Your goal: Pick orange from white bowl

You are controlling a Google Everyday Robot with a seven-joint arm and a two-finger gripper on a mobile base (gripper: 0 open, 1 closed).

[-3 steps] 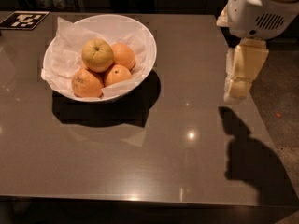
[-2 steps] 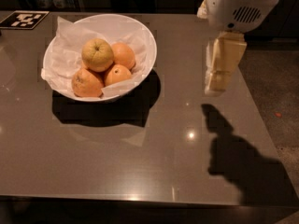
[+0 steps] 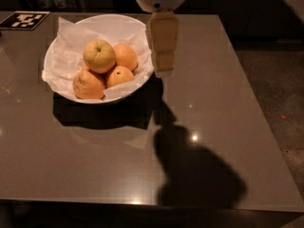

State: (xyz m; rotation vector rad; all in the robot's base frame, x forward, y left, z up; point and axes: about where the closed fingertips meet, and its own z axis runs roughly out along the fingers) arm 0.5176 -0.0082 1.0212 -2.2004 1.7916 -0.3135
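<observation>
The orange (image 3: 99, 56), pale yellow-green with a stem dimple, sits on top of three smaller deep orange fruits (image 3: 118, 76) in the white bowl (image 3: 97, 20), which is lined with crumpled white paper. The bowl stands on the grey table at the back left. My gripper (image 3: 163, 68) hangs from above, just right of the bowl's right rim and over its edge, to the right of the orange and apart from it. It holds nothing that I can see.
A black-and-white marker tag (image 3: 24, 19) lies at the table's back left corner. The grey table (image 3: 213, 103) stretches right and forward of the bowl, with my arm's shadow on it. Floor lies beyond the right edge (image 3: 280, 103).
My gripper has moved left, from over the table's right side to the bowl's right rim. The bowl and fruits have not moved.
</observation>
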